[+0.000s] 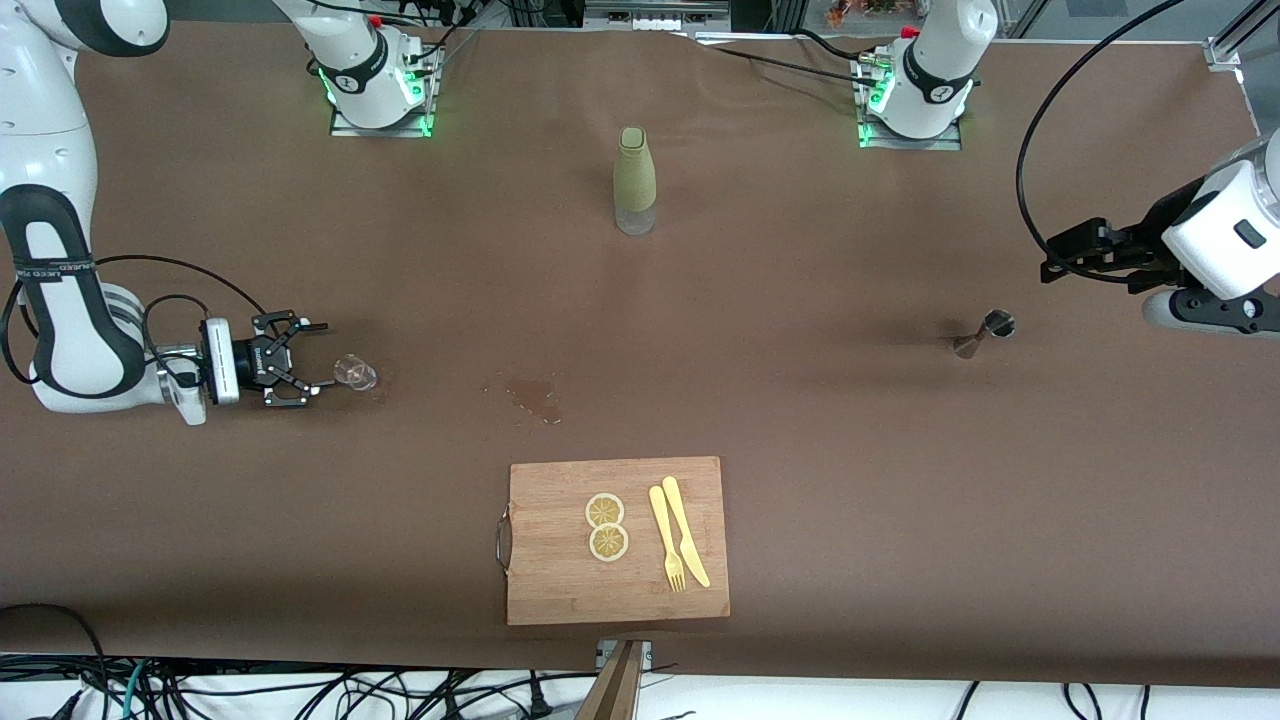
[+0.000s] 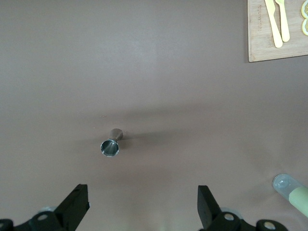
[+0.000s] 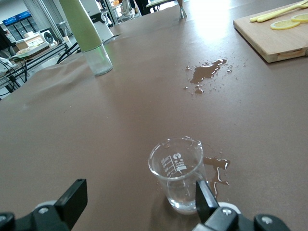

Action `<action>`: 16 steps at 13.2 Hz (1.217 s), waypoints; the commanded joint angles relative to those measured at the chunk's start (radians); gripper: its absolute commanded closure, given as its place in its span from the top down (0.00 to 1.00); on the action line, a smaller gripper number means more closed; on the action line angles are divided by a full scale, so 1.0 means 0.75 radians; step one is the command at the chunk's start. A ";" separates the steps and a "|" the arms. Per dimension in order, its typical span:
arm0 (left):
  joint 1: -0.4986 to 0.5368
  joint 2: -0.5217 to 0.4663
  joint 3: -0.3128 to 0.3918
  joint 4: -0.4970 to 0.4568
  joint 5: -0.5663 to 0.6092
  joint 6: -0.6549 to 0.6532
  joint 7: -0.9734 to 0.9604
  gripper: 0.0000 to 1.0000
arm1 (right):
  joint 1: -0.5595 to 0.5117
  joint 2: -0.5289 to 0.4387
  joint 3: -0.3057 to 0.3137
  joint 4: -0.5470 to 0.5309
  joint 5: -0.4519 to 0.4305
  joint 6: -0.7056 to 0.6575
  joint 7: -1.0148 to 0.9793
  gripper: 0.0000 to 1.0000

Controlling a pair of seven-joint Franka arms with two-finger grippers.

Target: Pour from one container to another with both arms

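Beaker [image 3: 177,174] — a small clear glass one with printed markings — stands upright on the brown table [image 1: 800,420] toward the right arm's end, just off the fingertips of the right gripper [image 1: 305,371], whose fingers are spread wide and hold nothing. A wet patch lies on the table touching the beaker's foot, and a larger spill [image 1: 535,396] sits between it and the cutting board [image 1: 560,590].

The left gripper [image 2: 142,211] hangs over the table at the left arm's end, fingers spread apart, above a small steel jigger [image 1: 984,333] that stands upright.

The beaker looks light, rigid and breakable, and may be slick near the wet base — a grip across its straight wall, below the flared lip, seems safest. The jigger is stiff metal and narrow-waisted; the waist looks the natural hold.

A green bottle [image 1: 634,181] stands between the arms' bases.
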 commanded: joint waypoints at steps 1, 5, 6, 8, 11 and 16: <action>0.009 0.019 -0.006 0.042 0.022 -0.007 0.005 1.00 | -0.003 -0.029 0.013 -0.034 0.014 0.027 -0.008 1.00; 0.009 0.019 -0.006 0.042 0.022 -0.007 0.005 1.00 | -0.001 -0.029 0.033 -0.034 0.014 0.067 -0.002 1.00; 0.009 0.019 -0.006 0.042 0.022 -0.007 0.005 1.00 | 0.001 -0.029 0.046 -0.034 0.024 0.076 -0.002 1.00; 0.009 0.019 -0.006 0.042 0.022 -0.007 0.005 1.00 | 0.003 -0.027 0.050 -0.034 0.041 0.086 0.002 1.00; 0.009 0.019 -0.006 0.042 0.022 -0.007 0.005 1.00 | 0.007 -0.023 0.056 -0.032 0.045 0.110 0.004 1.00; 0.011 0.019 -0.006 0.042 0.022 -0.007 0.005 1.00 | 0.007 -0.006 0.048 -0.034 0.049 0.133 -0.102 1.00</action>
